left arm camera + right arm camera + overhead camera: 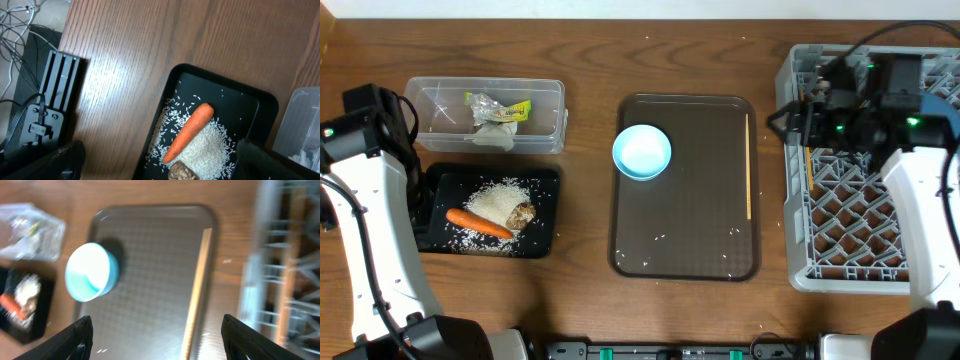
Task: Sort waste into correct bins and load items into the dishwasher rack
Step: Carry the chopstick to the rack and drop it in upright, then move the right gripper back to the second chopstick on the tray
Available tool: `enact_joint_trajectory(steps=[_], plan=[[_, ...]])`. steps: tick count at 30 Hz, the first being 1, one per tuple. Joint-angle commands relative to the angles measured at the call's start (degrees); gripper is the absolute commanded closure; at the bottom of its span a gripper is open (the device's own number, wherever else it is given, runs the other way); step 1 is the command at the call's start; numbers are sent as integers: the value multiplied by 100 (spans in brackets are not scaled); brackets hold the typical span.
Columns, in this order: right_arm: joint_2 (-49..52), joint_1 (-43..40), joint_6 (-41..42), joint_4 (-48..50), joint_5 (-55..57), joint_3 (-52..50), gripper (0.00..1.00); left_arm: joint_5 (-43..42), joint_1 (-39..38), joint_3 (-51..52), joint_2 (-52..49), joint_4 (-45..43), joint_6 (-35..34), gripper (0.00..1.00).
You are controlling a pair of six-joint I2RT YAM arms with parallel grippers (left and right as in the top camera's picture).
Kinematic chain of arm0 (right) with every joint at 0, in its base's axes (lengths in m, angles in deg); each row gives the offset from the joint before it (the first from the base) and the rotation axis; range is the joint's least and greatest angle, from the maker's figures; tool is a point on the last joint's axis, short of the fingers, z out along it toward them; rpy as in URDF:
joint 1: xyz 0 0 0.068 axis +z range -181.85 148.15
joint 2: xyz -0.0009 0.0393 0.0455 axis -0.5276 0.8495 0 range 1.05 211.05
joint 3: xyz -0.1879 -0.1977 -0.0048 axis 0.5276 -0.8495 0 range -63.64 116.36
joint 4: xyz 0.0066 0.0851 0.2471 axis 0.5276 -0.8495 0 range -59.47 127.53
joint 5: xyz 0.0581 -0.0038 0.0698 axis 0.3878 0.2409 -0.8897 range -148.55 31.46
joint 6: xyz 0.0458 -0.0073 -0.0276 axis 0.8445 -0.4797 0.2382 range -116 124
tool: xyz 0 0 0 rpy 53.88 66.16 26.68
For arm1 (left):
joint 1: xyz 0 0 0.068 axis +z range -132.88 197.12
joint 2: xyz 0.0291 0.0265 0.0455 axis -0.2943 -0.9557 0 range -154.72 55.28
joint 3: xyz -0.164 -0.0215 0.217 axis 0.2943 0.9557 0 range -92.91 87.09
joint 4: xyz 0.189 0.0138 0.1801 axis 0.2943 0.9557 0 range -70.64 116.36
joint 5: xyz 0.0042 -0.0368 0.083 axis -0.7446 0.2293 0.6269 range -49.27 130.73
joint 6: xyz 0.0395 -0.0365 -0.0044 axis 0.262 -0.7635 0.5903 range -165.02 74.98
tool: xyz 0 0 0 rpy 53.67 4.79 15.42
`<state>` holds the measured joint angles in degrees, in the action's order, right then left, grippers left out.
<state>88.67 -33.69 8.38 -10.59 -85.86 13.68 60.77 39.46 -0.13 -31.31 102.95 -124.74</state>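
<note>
A light-blue bowl [642, 151] [91, 271] and one wooden chopstick [749, 165] [197, 290] lie on the brown serving tray [685, 230]. The grey rack [865, 200] [285, 255] stands at the right, with a thin wooden stick [808, 170] lying in it. My right gripper [792, 118] [165, 345] hovers open and empty over the rack's left edge. The black tray [545, 180] [220, 85] holds a carrot [478, 223] [189, 132], rice [210, 150] and a brown lump [523, 214] [181, 172]. My left gripper [420, 205] [165, 170] is open above that tray's left end.
The clear tub [430, 100] [305, 125] behind the black tray holds a shiny wrapper [498, 106] and crumpled white tissue [498, 130]. Loose rice grains are scattered on the serving tray. A black stand and cables [55, 95] sit at the table's front edge.
</note>
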Motion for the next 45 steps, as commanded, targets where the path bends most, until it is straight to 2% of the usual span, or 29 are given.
enact_joint_trajectory(steps=[1,5,9,15,20,27,45], plan=[[46,481,442,-101,313,61,25,96,24,11,-26,33,-74,2],[181,1150,1021,-138,1532,61,22,96,24,11,-26,33,-72,2],[452,1729,1626,-140,2162,61,23,96,24,11,-26,33,-74,2],[1126,2168,2426,-166,3112,61,25,96,24,11,-26,33,-74,2],[1727,2153,2579,-166,3333,61,25,96,24,11,-26,33,-74,2],[2330,2133,2468,-114,3042,61,27,96,24,11,-26,33,-74,2],[2785,2133,2472,-96,3178,55,26,96,24,11,-26,33,-72,2]])
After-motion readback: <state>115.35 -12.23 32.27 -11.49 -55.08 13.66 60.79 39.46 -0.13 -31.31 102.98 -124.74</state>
